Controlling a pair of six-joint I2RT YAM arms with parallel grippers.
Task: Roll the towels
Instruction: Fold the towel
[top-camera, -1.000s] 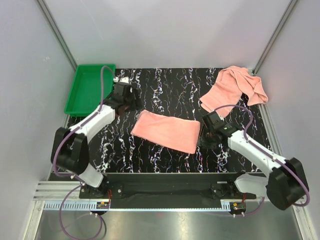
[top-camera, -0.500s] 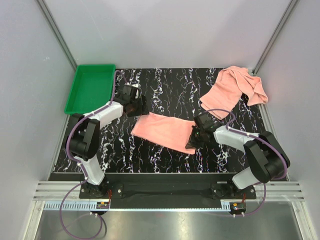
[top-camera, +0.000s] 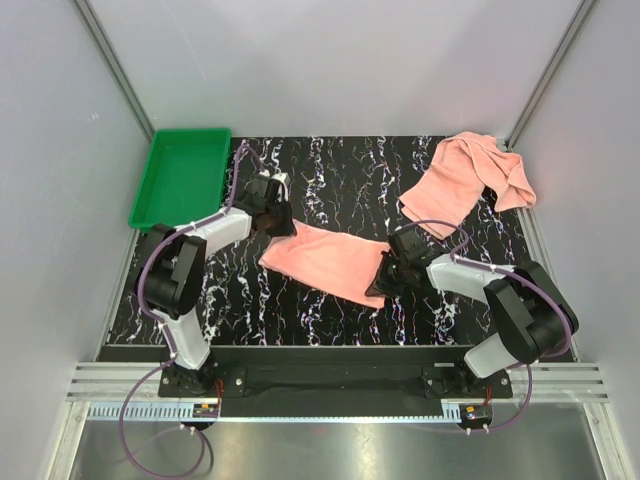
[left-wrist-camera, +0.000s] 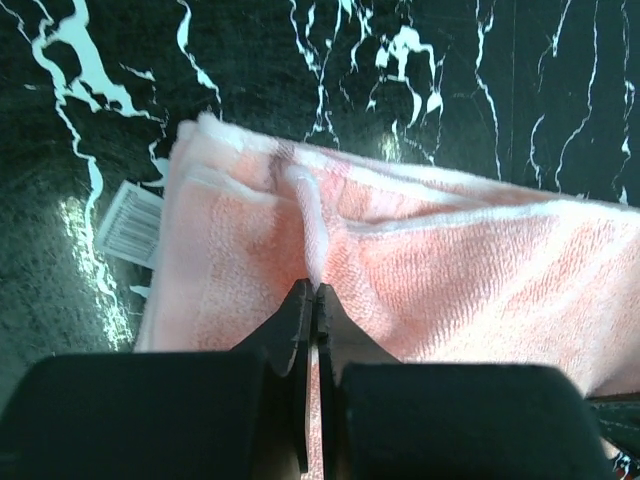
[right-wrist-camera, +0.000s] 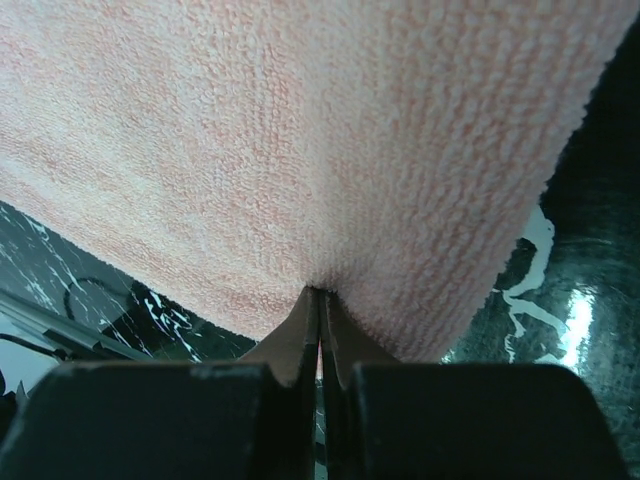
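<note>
both arms are pinching the folded towel (top-camera: 330, 262) at opposite ends, i'm guessing to keep it taut so a short edge can start curling over. left gripper (left-wrist-camera: 313, 300) is squeezing closed on a little ridge of cloth near the towel's left end, and right gripper (right-wrist-camera: 320, 302) is clamping tight on the right edge. both arms are reaching low and angling inward over the table (top-camera: 330, 165). the other towel (top-camera: 470, 180) is lying crumpled in the far right corner, well apart.

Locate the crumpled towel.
In the top view, the crumpled towel lies at the table's far right corner, beyond the right gripper, apart from the flat towel.
</note>
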